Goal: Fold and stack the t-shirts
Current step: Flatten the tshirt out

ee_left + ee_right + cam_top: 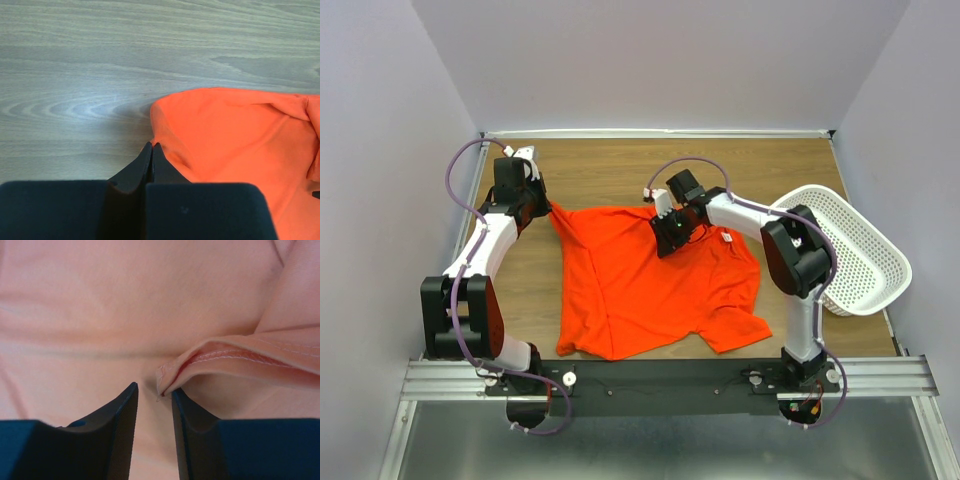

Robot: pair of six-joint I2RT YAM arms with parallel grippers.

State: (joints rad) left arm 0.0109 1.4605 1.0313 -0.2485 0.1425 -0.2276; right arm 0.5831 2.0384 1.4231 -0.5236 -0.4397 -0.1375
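Bright orange short-sleeved cloth t-shirt lies spread on the brown wooden table, mid-table, and one sleeve points to the near right. Its far-left corner is drawn out to a point, right up at the left gripper. The jaws there are pressed fully together, with the orange edge lying against the tips. Whether any cloth is actually nipped between them, I cannot tell from the wrist view.

Over at the collar end, the right gripper sits low on the shirt with its jaws parted by a narrow gap. A stitched folded hem ends just at the right-hand fingertip and is not clamped. The cloth looks washed-out pale in that close view. The arm hides most of the collar, and only a small white label peeks out.

On the far right, a white perforated plastic basket sits tilted. Its near-left side is hidden behind the right arm.
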